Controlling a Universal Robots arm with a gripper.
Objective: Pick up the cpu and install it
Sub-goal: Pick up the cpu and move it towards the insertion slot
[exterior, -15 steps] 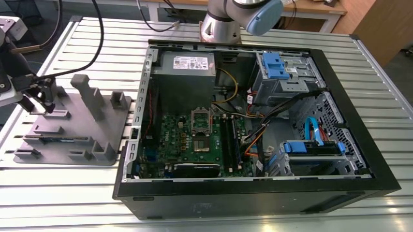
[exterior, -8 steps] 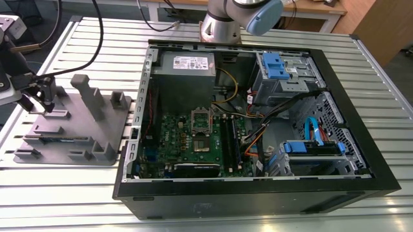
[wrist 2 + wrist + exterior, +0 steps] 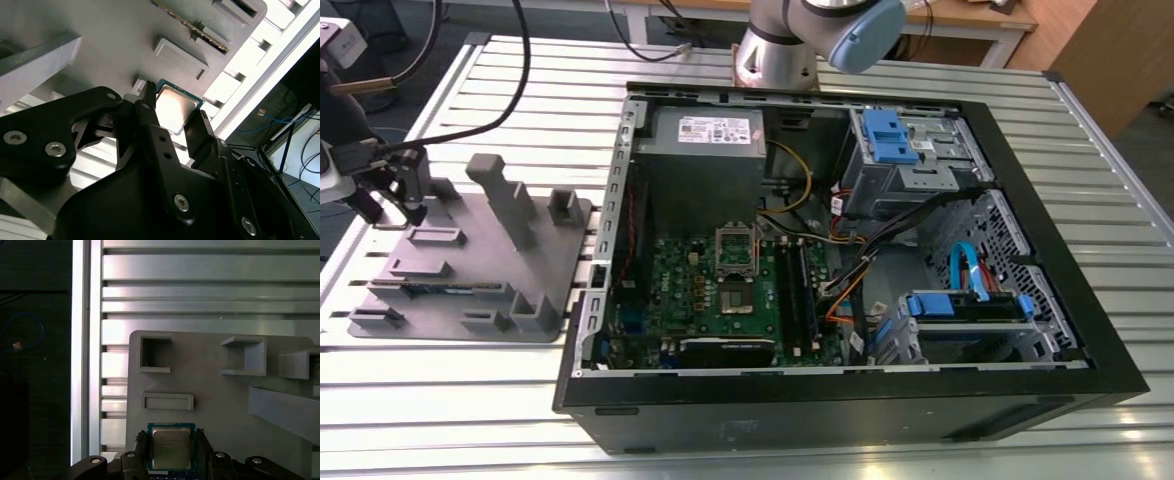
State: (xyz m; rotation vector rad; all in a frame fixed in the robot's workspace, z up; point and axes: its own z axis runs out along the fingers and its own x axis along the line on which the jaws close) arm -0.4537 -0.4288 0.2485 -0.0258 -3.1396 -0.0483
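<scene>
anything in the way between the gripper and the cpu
Nothing visible does. In the first wrist view the cpu is held in the gripper, with no other part between them.

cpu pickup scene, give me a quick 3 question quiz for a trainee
1. True or false: the cpu lies outside the computer case.
2. Which thing is the tool nearest to? A the power supply, B the cpu, C the blue drive bracket.
3. Fill in: the cpu is held near the grey ___, which stands on the slatted table.

Key
1. True.
2. B.
3. fixture, on the exterior view's left of the case.
</scene>
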